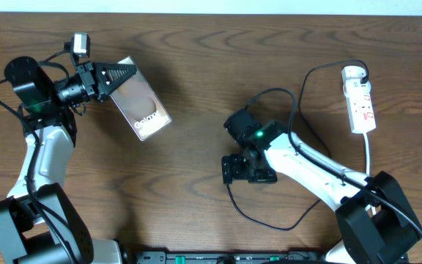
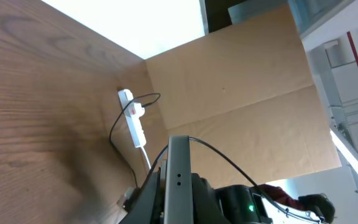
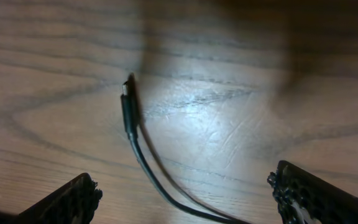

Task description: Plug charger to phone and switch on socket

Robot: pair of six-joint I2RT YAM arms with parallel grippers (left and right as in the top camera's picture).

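Note:
My left gripper [image 1: 119, 75] is shut on one end of the phone [image 1: 143, 103] and holds it tilted above the table, glossy face up with white text showing. In the left wrist view the phone's thin grey edge [image 2: 178, 158] stands between the jaws [image 2: 178, 193]. The charger's black cable [image 1: 300, 99] runs from the white socket strip [image 1: 360, 99] at the far right. Its plug tip [image 3: 127, 99] lies flat on the wood. My right gripper [image 1: 246, 173] hovers over that tip, open and empty [image 3: 188, 196], with the cable passing between the fingers.
The socket strip also shows in the left wrist view [image 2: 134, 121], beside a brown cardboard wall [image 2: 241, 93]. The charger cable loops across the table's near side [image 1: 269, 224]. A black bar [image 1: 218, 257] runs along the front edge.

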